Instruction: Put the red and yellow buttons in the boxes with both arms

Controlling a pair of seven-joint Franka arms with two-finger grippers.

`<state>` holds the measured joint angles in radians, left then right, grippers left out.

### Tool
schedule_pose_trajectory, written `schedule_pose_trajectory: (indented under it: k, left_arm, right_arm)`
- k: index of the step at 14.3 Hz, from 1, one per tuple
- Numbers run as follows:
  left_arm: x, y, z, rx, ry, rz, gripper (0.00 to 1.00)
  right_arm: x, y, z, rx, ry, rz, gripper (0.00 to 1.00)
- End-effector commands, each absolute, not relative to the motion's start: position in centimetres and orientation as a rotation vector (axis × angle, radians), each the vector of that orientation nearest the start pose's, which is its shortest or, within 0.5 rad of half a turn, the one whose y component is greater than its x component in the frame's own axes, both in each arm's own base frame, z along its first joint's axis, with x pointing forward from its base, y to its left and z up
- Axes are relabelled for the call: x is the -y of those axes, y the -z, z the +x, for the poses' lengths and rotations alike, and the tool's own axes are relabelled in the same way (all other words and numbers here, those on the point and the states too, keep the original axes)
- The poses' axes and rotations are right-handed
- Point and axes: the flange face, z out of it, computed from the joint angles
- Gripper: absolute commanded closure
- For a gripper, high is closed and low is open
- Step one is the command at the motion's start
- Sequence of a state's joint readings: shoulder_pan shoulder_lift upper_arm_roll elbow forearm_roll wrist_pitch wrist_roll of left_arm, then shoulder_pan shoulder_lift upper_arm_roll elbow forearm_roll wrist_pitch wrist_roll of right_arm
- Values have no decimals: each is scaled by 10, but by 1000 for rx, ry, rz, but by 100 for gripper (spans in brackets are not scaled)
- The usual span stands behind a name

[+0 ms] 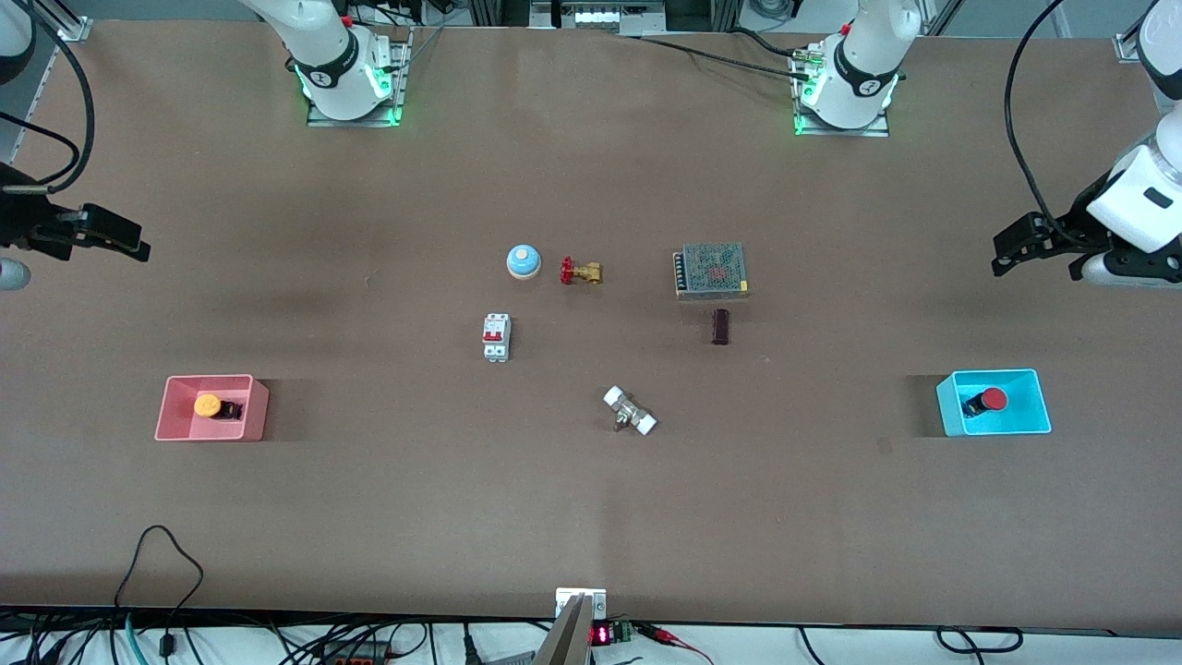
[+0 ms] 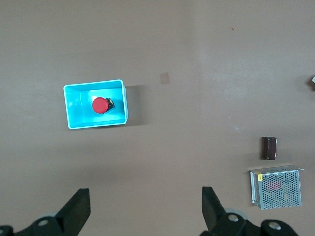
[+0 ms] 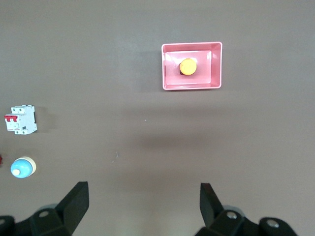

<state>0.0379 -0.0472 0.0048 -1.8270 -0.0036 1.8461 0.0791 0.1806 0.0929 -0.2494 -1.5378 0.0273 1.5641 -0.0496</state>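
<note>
The left end effector (image 1: 1034, 247) hangs in the air over the bench (image 1: 591, 517) at the left arm's end, its fingers (image 2: 78, 209) spread wide and holding nothing. In the left wrist view the cyan box (image 2: 71, 105) lies on the bench below and ahead of those fingers, well apart from them, with the red button (image 2: 100, 105) inside it near the middle. In the front view the same cyan box (image 1: 1025, 392) sits nearer to the camera than the spot under the left end effector, the red button (image 1: 988, 400) lying tipped on its side within it.

The right end effector (image 1: 115, 238) hangs over the bench at the right arm's end, its fingers (image 3: 76, 201) likewise wide apart and empty. The pink-red box (image 3: 216, 66) lies below and ahead of it, well apart, with the orange-yellow button (image 3: 187, 66) in it. In the front view this pink-red box (image 1: 175, 411) holds the orange-yellow button (image 1: 211, 405) tipped over, cap toward the right arm's end.

Between the two end effectors, about mid-bench, lie a blue dome bell with a cream top (image 1: 523, 261), a brass valve with a red handwheel (image 1: 581, 272) just beside it, a white circuit breaker (image 1: 496, 337), a meshed power supply (image 1: 711, 270), a small dark block (image 1: 720, 326) and a metal fitting with white ends (image 1: 630, 411).
</note>
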Motion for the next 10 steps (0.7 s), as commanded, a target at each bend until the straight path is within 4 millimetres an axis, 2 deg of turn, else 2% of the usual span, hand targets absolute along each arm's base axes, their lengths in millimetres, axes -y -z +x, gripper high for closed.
schedule_pose_trajectory:
  k: [1,10]
  left_arm:
    - [-25,-560,551,-41,104,-3143,0]
    - [-27,-556,574,-29,182,-3145,0]
  right_arm:
    - [28,-599,561,-44,-109,-3135,0]
    - [30,-604,556,-12,-116,-3131,0]
